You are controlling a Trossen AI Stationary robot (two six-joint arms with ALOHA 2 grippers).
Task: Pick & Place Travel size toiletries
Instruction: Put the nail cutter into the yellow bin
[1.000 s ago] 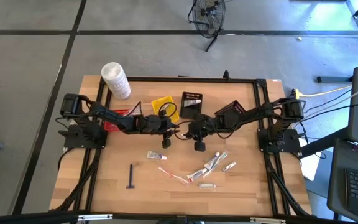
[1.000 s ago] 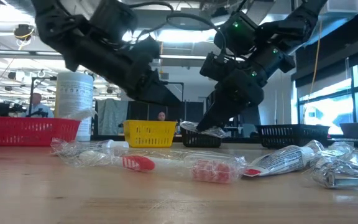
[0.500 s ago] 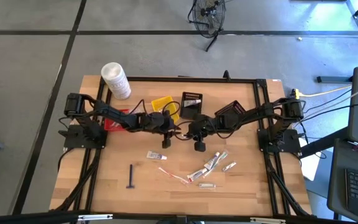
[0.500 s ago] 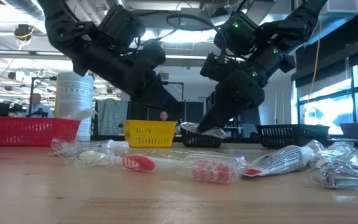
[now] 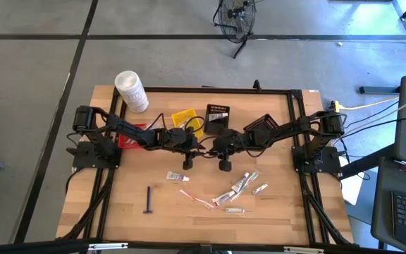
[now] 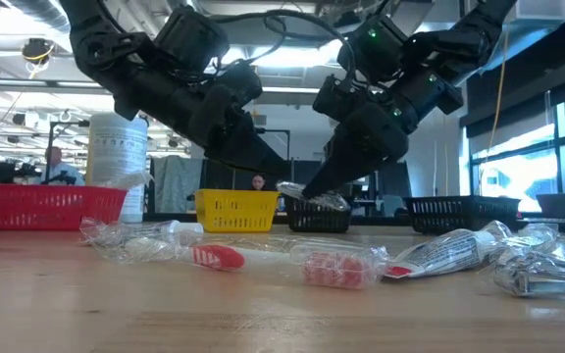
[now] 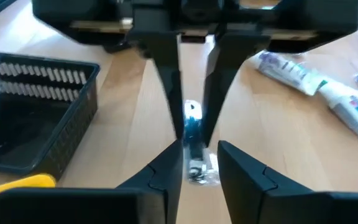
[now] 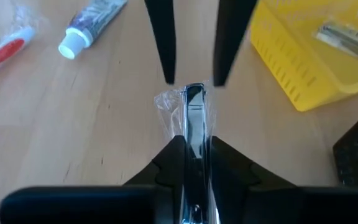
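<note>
While the two dark arms meet nose to nose above the middle of the wooden table (image 5: 118, 212), the right gripper (image 8: 193, 146) is clamped on a slim silvery item in clear wrap (image 8: 193, 118), held clear of the boards. Facing it, the left gripper (image 7: 194, 158) has its fingers parted narrowly, either side of the item's far end. Behind them, the yellow slotted basket (image 8: 297, 59) holds one silvery wrapped piece (image 8: 347, 37); the black slotted basket (image 7: 39, 115) holds a white tube. More tubes (image 5: 240, 185) lie loose nearer the front edge.
</note>
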